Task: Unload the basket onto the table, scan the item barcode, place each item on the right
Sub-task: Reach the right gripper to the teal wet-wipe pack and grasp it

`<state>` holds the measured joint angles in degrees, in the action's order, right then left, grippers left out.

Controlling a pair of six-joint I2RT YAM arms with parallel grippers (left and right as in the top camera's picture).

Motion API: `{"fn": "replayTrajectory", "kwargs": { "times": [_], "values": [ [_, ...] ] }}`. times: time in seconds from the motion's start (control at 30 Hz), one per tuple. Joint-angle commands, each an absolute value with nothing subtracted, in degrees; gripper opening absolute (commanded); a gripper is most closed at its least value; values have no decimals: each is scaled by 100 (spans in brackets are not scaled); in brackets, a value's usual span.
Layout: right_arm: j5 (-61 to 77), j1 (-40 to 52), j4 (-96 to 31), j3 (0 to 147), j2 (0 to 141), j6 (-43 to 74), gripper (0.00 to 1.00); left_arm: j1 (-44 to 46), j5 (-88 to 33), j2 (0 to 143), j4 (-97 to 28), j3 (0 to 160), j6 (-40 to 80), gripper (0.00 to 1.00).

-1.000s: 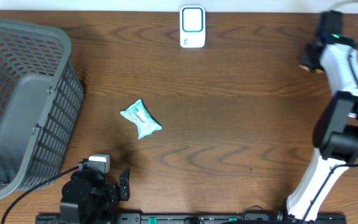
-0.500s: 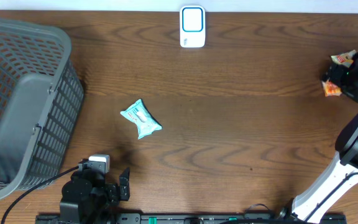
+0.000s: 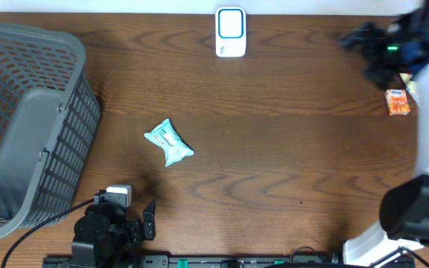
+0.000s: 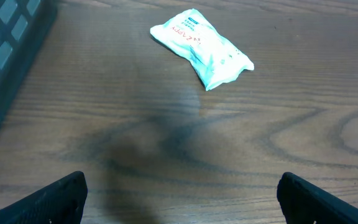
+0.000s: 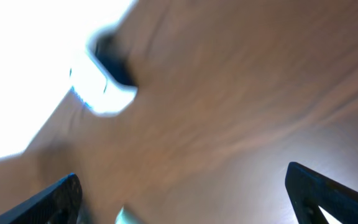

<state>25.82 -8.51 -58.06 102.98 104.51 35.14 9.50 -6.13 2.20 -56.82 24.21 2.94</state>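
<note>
A: Where's your item?
B: Three candidates on the surface [image 3: 289,164]. The teal packet [image 3: 168,143] lies flat just toward 8 o'clock of centre. The orange packet [image 3: 398,102] is at 3 o'clock by the edge, with a yellow one partly hidden beside it. None is held.
A: Pincers?
B: Left pincer [image 4: 190,199] is wide, low at 7 o'clock. Your wrist view shows the teal packet well ahead, so I'd say it's not placed for a pick. Right pincer [image 5: 188,196] is wide too, with nothing between its fingers, up at 1 o'clock. That view is blurred.
A: Scanner?
B: Scanner [image 3: 230,31] is at 12 o'clock, probably face up, so you'd turn the barcode side down to it.
A: Basket?
B: Basket [image 3: 65,126] is at 9 o'clock. Nothing shows inside, but its left end runs off frame.
</note>
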Motion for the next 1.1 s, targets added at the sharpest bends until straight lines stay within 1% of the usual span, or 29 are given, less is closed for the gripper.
{"fn": "replayTrajectory", "kwargs": {
  "times": [0.0, 0.07, 0.23, 0.5, 0.6, 0.77, 1.07],
  "values": [
    [2849, -49, -5927, 10215, 10709, 4108, 99, 969, -687, 211, -5693, 2445, 259, 98],
    [2644, 482, -5885, 10204, 10798, 3612, 99, 969, -687, 211, -5693, 2445, 259, 98],
    [1782, 2086, -5688, 10200, 11227, 1737, 99, 969, -687, 211, -5693, 2445, 259, 98],
    [1678, 3747, -5225, 10200, 11880, 548, 99, 969, -687, 211, -5693, 2445, 259, 98],
    [1496, 4156, -4945, 10200, 12119, 375, 99, 969, -687, 211, -5693, 2445, 259, 98],
    [722, 4600, -4611, 10200, 12571, 375, 99, 969, -687, 211, -5693, 2445, 259, 98],
    [674, 4960, -4545, 10200, 13181, 375, 99, 969, -687, 211, -5693, 2445, 259, 98]
  ]
}}
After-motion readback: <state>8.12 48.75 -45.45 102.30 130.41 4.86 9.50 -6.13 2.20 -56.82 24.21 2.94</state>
